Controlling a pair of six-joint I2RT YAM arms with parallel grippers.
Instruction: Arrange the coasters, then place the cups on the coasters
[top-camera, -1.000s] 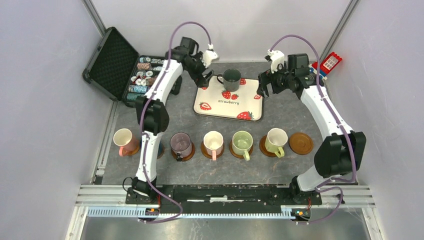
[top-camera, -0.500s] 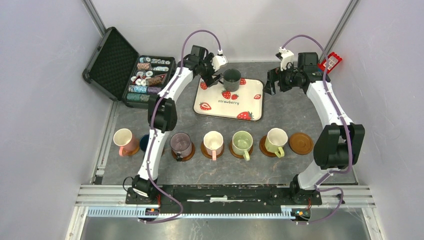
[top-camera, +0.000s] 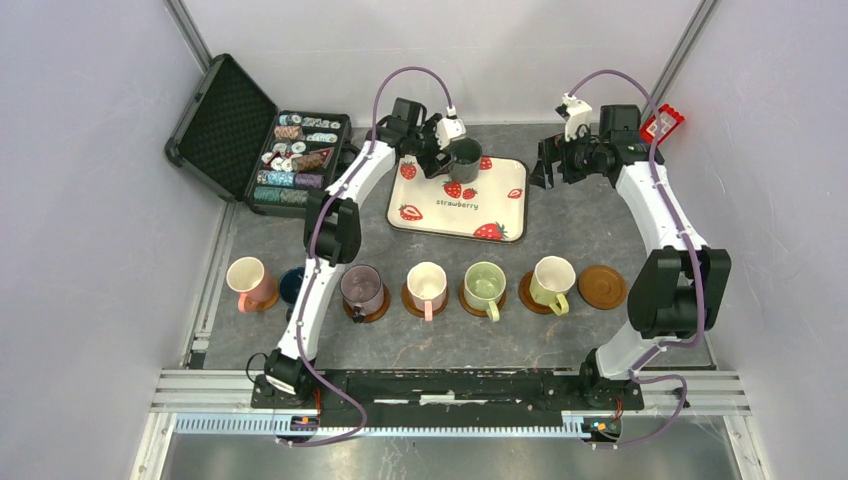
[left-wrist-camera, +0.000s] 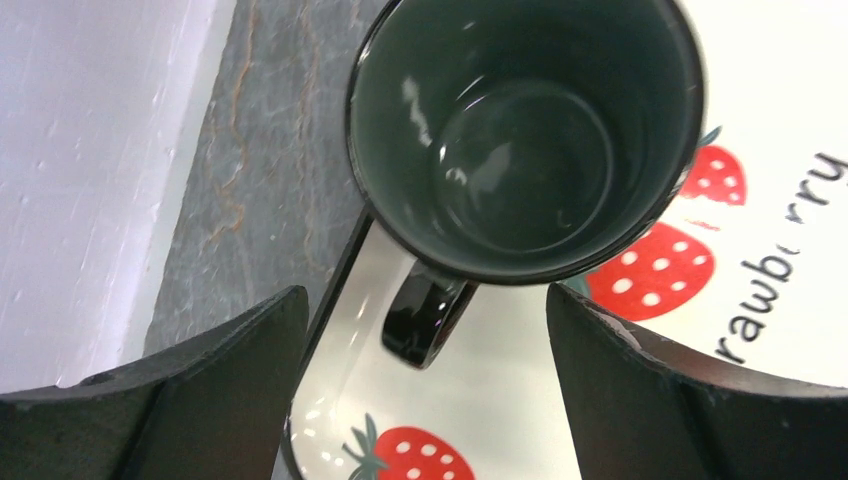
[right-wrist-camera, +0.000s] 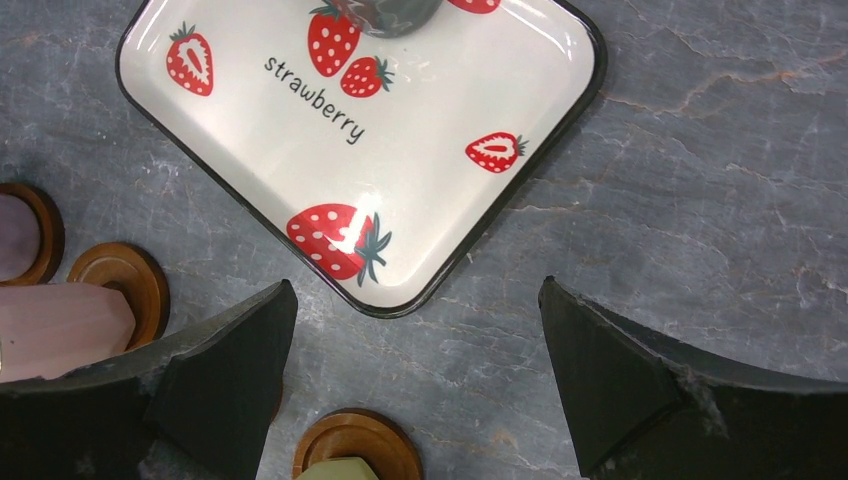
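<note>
A dark grey-green cup (top-camera: 464, 157) stands upright on the strawberry tray (top-camera: 497, 205). My left gripper (top-camera: 441, 152) is at its left side. In the left wrist view the cup (left-wrist-camera: 525, 130) fills the top, and its handle (left-wrist-camera: 425, 318) lies between the open fingers of the left gripper (left-wrist-camera: 425, 312) with a gap on each side. My right gripper (top-camera: 546, 172) hovers open past the tray's right edge, and the right wrist view shows nothing between the fingers of that gripper (right-wrist-camera: 415, 290). Near the front, several cups sit on coasters in a row, from pink (top-camera: 247, 276) to yellow-green (top-camera: 553, 279). One coaster (top-camera: 602, 286) at the right end is bare.
An open black case of poker chips (top-camera: 290, 150) lies at the back left. A red toy block (top-camera: 662, 124) sits at the back right by the wall. My left arm's forearm crosses over the navy cup (top-camera: 291, 285) in the row.
My left gripper has moved right up to the dark cup, so its handle now lies between the fingers, which have narrowed slightly. My right gripper drew back to the right from the tray.
</note>
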